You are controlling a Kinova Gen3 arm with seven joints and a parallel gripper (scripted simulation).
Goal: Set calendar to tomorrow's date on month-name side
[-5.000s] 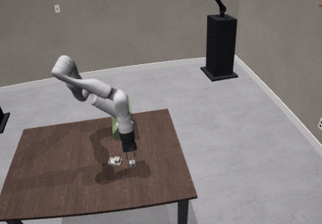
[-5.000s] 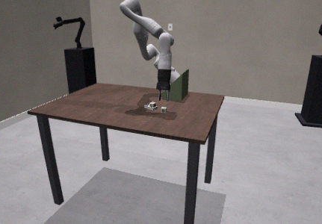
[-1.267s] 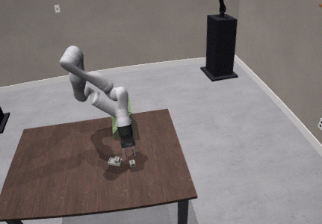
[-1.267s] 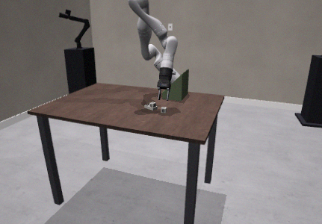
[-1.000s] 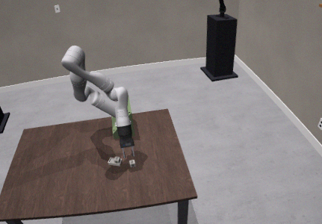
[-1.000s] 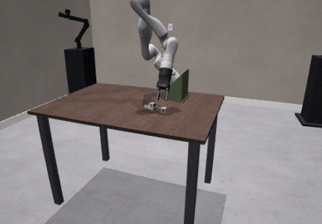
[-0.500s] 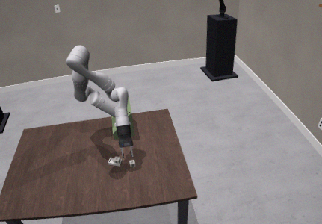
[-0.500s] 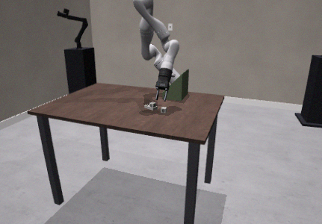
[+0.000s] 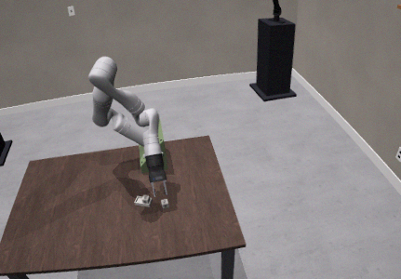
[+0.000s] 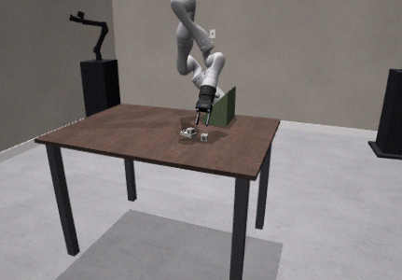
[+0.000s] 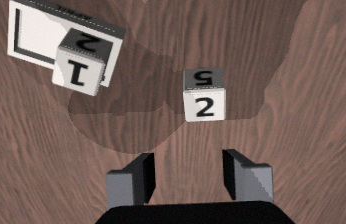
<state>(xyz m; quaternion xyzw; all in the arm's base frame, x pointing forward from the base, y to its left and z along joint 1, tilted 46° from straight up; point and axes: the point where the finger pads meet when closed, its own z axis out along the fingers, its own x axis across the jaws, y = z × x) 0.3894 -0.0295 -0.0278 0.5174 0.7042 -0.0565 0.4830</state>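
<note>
The white tray (image 9: 139, 202) (image 10: 184, 134) (image 11: 31, 36) lies on the table; its dark side reads APRIL, upside down in the wrist view. One cube (image 9: 146, 198) (image 10: 190, 131) (image 11: 77, 72) is at one end of the tray, with a 1 on its top and an upside-down 2 on its shaded side. The other cube (image 9: 165, 203) (image 10: 204, 137) (image 11: 204, 105) is on the table beside the tray, apart from it, with a 2 on top and an upside-down 5 on its shaded side. My gripper (image 9: 160, 195) (image 10: 201, 124) (image 11: 188, 168) is open and empty, above the table near the loose cube.
The wooden table (image 9: 70, 232) (image 10: 131, 145) bears everything. A green panel (image 9: 144, 164) (image 10: 226, 109) stands at the arm's base, behind the gripper. Dark pedestals (image 9: 275, 58) (image 10: 100, 86) stand on the floor away from the table.
</note>
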